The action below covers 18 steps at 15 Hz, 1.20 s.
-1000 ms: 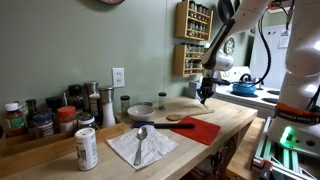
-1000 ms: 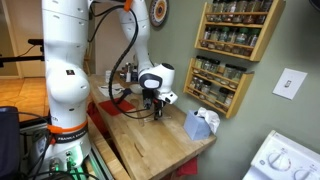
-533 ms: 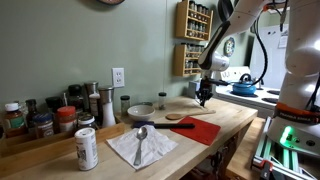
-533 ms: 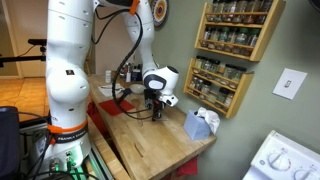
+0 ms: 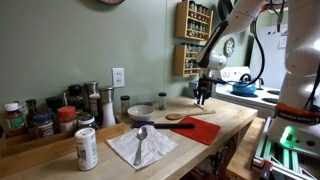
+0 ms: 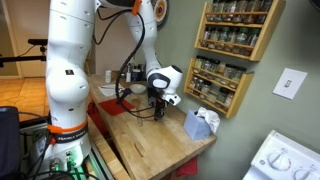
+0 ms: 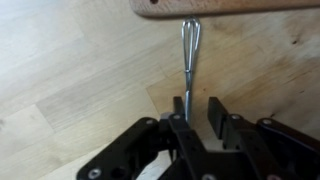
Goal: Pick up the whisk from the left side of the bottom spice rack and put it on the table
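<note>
On the tabletop (image 7: 70,70) the whisk (image 7: 188,62) lies flat, wire loops pointing away, its stem end reaching between the fingers of the hand (image 7: 197,104). The fingers stand narrowly apart and seem to grip nothing. The whisk looks light, thin and slippery. Its loops would spring, so I'd pinch the stiff stem.
</note>
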Tool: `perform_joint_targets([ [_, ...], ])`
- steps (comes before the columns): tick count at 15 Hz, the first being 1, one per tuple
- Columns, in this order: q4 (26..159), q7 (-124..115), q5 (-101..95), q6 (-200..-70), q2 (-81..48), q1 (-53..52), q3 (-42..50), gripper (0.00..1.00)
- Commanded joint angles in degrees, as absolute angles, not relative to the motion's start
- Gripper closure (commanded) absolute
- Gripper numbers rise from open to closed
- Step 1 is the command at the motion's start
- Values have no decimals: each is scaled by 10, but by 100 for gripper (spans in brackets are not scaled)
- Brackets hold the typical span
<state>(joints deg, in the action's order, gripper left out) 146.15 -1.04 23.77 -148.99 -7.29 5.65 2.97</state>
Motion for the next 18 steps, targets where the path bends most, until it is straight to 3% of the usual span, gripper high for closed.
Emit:
perform_joint_targets([
  [1,1470,-19,263,-1467,-29,62,29,34],
  [6,1502,-97,265,-1428,84,43,26,0],
  [11,1519,-212,160,-1359,185,36,-9,0],
  [15,1521,-203,126,-1208,256,31,-18,0],
  [18,1499,-195,144,-1244,224,31,-15,0],
])
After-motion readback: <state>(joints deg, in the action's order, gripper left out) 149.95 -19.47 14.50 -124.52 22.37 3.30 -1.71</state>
